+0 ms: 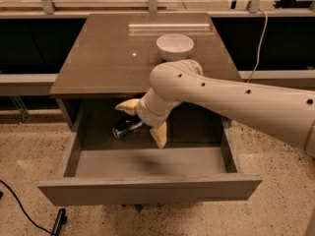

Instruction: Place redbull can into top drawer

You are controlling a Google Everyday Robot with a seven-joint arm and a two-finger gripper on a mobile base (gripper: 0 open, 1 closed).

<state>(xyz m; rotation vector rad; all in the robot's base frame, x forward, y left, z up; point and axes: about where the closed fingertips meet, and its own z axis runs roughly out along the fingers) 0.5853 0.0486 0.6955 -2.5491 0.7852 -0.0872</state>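
Redbull can (126, 129) lies tilted inside the open top drawer (147, 188). Your gripper (142, 120) hangs right beside it, fingers (159, 134) spread wide and clamping nothing.

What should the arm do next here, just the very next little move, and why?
Probably lift the claw straight up, clear of the top drawer. Its fingers stand spread wide, and the redbull can lies on its side between them, low in the drawer's dark back part, seemingly loose. Whether it fully rests on the drawer floor I cannot tell, so a slow rise seems wise.
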